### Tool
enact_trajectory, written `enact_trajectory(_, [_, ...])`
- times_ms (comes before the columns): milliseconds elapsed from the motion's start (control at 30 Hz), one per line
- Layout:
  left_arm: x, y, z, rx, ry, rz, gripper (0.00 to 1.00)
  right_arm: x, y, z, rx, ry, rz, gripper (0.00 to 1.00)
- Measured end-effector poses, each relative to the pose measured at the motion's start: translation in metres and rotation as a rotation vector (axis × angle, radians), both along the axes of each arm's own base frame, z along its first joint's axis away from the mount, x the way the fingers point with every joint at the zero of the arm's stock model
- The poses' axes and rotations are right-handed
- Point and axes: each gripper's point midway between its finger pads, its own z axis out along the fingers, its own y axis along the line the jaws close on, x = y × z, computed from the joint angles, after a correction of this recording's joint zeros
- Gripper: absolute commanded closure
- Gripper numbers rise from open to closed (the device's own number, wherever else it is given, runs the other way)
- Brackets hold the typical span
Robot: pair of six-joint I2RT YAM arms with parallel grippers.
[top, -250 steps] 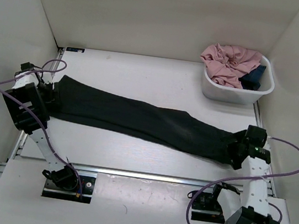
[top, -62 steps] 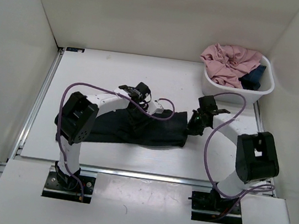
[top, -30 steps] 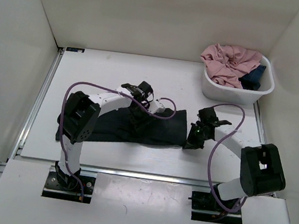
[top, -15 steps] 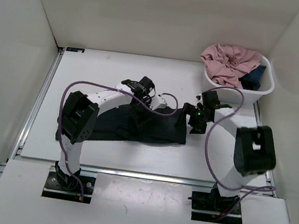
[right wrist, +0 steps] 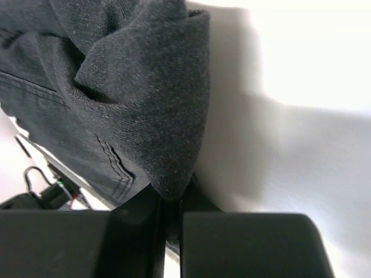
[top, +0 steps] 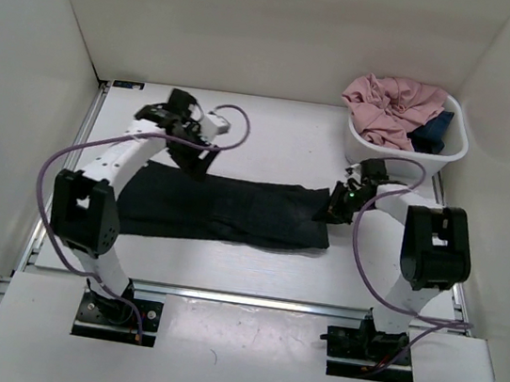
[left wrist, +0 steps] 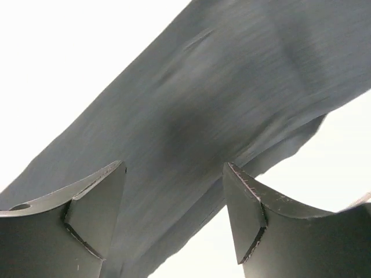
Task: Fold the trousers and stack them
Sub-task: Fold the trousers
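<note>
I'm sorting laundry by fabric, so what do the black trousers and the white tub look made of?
Trousers: soft matte cloth, maybe cotton; the right wrist view shows fine grain and stitched seams. Tub: probably smooth moulded plastic, slightly glossy, with a rounded rim.

Noting trousers [right wrist: 145, 87] as matt black cloth, finely grained, with stitched seams showing. Reading fingers [left wrist: 95, 208] as matt dark grey, scuffing pale along edges. Logging worktop [top: 272, 136] as smooth matt white, tub [top: 402, 161] as smooth white plastic.
</note>
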Motion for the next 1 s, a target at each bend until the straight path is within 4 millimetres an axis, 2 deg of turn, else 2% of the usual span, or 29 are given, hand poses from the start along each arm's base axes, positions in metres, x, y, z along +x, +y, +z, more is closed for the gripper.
enact_trajectory(100, [0.005, 0.052, 0.007, 0.01, -0.019, 0.135, 0.21, -0.005, -0.035, 0.02, -0.045, 0.026, -0.066, 1.0])
enact_trajectory(200, [0.0, 0.081, -0.006, 0.045, 0.013, 0.21, 0.21, 0.0, -0.07, 0.06, -0.138, 0.006, -0.1, 1.0])
enact_trajectory(333, [-0.011, 0.084, -0.029, 0.072, 0.087, 0.224, 0.21, 0.015, -0.104, 0.138, -0.272, -0.104, -0.114, 1.0])
enact_trajectory(400, [-0.011, 0.078, -0.038, 0.08, 0.107, 0.216, 0.21, 0.017, -0.112, 0.176, -0.319, -0.157, -0.118, 1.0])
enact_trajectory(467, [-0.011, 0.069, -0.048, 0.086, 0.128, 0.196, 0.21, 0.017, -0.113, 0.204, -0.352, -0.192, -0.12, 1.0])
enact_trajectory(567, [-0.01, 0.057, -0.065, 0.092, 0.173, 0.174, 0.21, 0.028, -0.095, 0.234, -0.402, -0.228, -0.081, 1.0])
enact_trajectory(667, [-0.007, 0.043, -0.081, 0.057, 0.224, 0.15, 0.2, 0.056, -0.052, 0.243, -0.416, -0.282, -0.015, 1.0])
enact_trajectory(733, [-0.005, 0.033, -0.089, 0.014, 0.255, 0.132, 0.18, 0.067, -0.018, 0.233, -0.406, -0.278, 0.032, 1.0])
enact_trajectory(767, [-0.003, 0.028, -0.092, -0.007, 0.266, 0.123, 0.15, 0.07, -0.004, 0.225, -0.402, -0.262, 0.052, 1.0])
enact_trajectory(833, [0.001, 0.02, -0.097, -0.044, 0.283, 0.108, 0.15, 0.074, 0.025, 0.205, -0.392, -0.221, 0.096, 1.0])
enact_trajectory(933, [0.008, 0.011, -0.103, -0.076, 0.294, 0.092, 0.24, 0.074, 0.06, 0.178, -0.358, -0.165, 0.136, 1.0])
enact_trajectory(1000, [0.014, 0.006, -0.104, -0.091, 0.295, 0.086, 0.31, 0.077, 0.084, 0.173, -0.312, -0.18, 0.153, 1.0])
